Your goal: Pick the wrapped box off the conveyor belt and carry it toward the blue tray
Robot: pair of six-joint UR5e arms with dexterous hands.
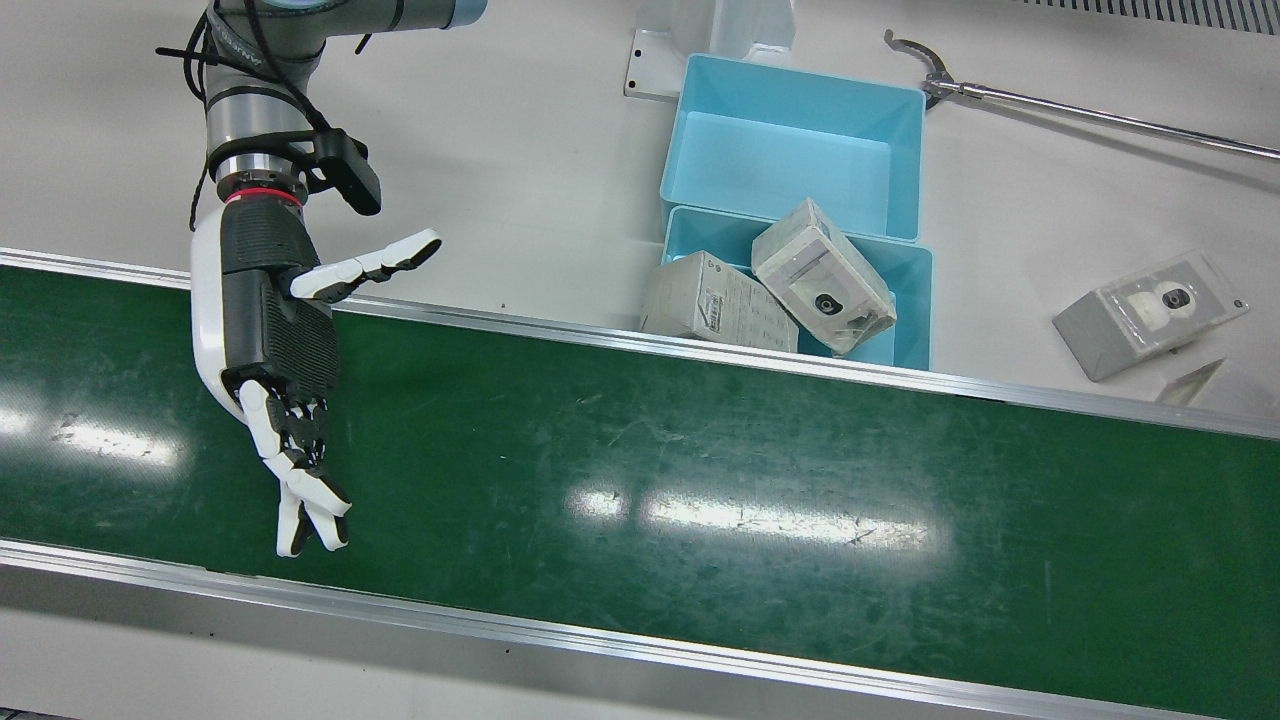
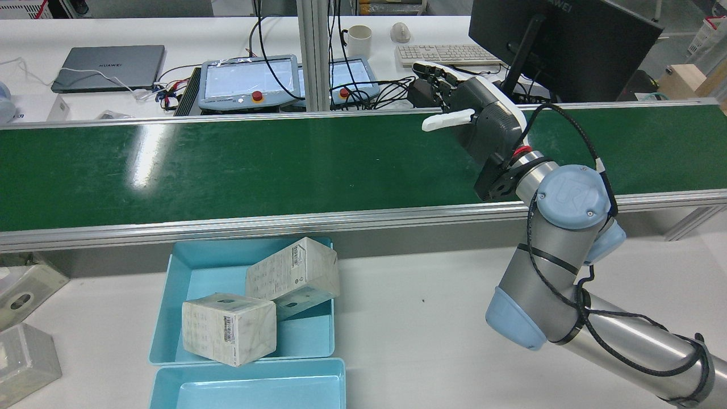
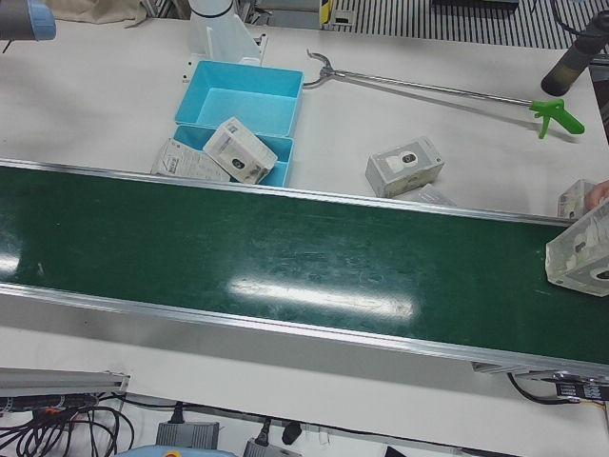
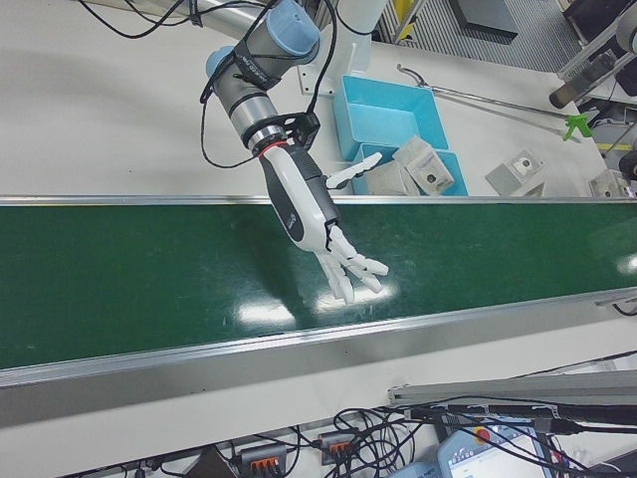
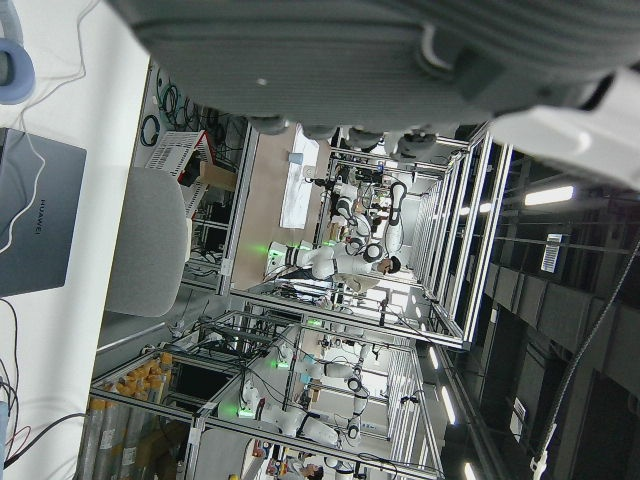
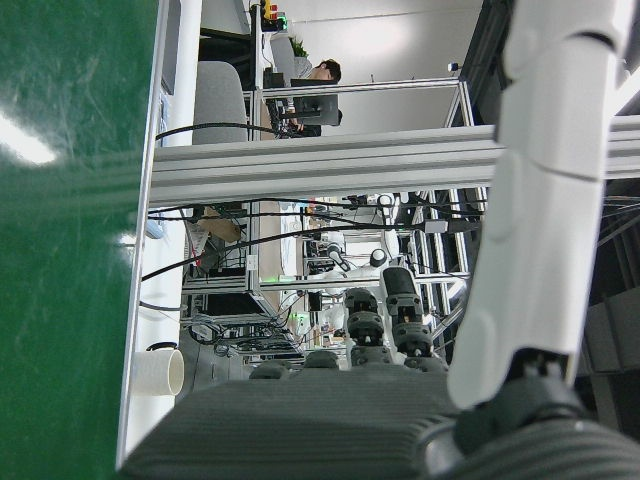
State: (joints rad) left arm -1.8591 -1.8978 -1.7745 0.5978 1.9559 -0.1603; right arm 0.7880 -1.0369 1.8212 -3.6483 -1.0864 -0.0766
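Fingers (image 1: 300, 500) of the right hand (image 1: 275, 330) are spread apart and hold nothing; the white-and-black hand is stretched out above the green conveyor belt (image 1: 700, 480), its thumb splayed to the side. Front view: the hand hangs over the left part of the belt, well apart from the trays. Left hand: only a grey part of its body (image 5: 400, 50) fills the top of its own camera view, so whether its fingers are spread or clenched cannot be told. Left-front view: a clear-wrapped white box (image 3: 582, 255) sits at the far right end of the belt, at the frame edge. Two light blue plastic trays (image 1: 800, 140) stand side by side on the white table beyond the belt; the one nearer the belt holds two wrapped white boxes (image 1: 822, 275), one tilted on the other. Another wrapped box (image 1: 1145, 315) lies on the table to the right of the trays, and a long metal reaching tool (image 1: 1080, 112) lies beyond it.
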